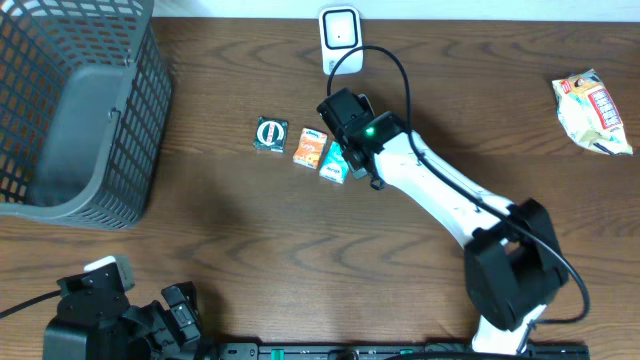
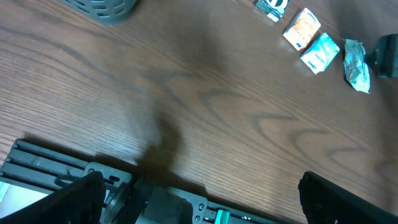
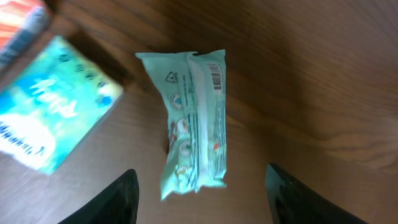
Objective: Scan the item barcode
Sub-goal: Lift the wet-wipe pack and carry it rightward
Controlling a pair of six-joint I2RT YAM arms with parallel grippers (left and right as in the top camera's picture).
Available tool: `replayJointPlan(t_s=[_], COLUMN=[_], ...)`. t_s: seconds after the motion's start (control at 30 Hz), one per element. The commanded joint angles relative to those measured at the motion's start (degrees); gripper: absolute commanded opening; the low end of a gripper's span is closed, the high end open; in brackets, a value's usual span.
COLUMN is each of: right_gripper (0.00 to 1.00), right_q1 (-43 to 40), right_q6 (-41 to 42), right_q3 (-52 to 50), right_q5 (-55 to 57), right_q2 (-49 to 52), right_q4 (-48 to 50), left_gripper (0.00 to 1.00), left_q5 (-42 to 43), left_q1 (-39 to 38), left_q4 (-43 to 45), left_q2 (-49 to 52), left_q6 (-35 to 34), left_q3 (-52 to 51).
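Brown wood-grain table [image 1: 250,230], seen by three cameras.

Right wrist view: the right gripper [image 3: 200,186] hangs over a mint sachet [image 3: 193,118]. Its two dark fingers [image 3: 121,199] stand apart, one on each side of the sachet's lower end, and touch nothing. The sachet lies flat on the wood, seam side up, with its barcode [image 3: 216,77] facing the camera near the upper end. Only this view shows the barcode. From overhead the gripper's body covers the sachet. In the left wrist view the sachet [image 2: 356,65] appears as a small crumpled strip beside the dark gripper. Just beside the sachet lies a teal pack [image 3: 53,127], and past that the corner of an orange pack [image 3: 22,22].

Overhead view: teal pack [image 1: 335,160], orange pack [image 1: 308,147] and a dark pack [image 1: 270,134] form a short row. The white scanner [image 1: 340,32] stands near the table's far edge behind them. A snack bag [image 1: 593,112] lies well apart at the far right.

Left gripper [image 2: 199,196]: raised high at the near edge, fingers [image 2: 74,199] spread wide, holding nothing.

Grey mesh basket [image 1: 80,110]: stands at the far left corner, with its grey floor in view through the open top.
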Motion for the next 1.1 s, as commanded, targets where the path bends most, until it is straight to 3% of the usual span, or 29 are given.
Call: replayJointPlan(t_s=[0.0, 0.37, 0.73, 0.97, 1.07], right_gripper=[0.57, 0.5, 0.42, 0.08, 0.01], right_q1=[-0.02, -0.61, -3.17, -5.03, -5.95], right_q6=[0.39, -0.92, -0.83, -0.87, -0.87], right_q3=[-0.26, -0.26, -0.26, -0.22, 0.81], right_q5=[2.56, 9.4, 5.27, -4.66, -8.81], right_q2=[4.07, 11.06, 12.52, 12.5, 12.39], right_q4=[0.96, 2.67, 2.93, 2.78, 0.72], left_gripper=[0.97, 0.97, 0.98, 0.98, 0.98], left_q5=[-0.52, -0.52, -0.52, -0.52, -0.52], left_q1=[0.17, 0.17, 0.17, 0.17, 0.17], left_q4=[0.04, 0.04, 0.04, 0.04, 0.04], left_q2=[0.02, 0.02, 0.02, 0.02, 0.02], left_q6=[-0.5, -0.5, -0.5, -0.5, -0.5], left_q3=[0.13, 0.13, 0.13, 0.13, 0.13])
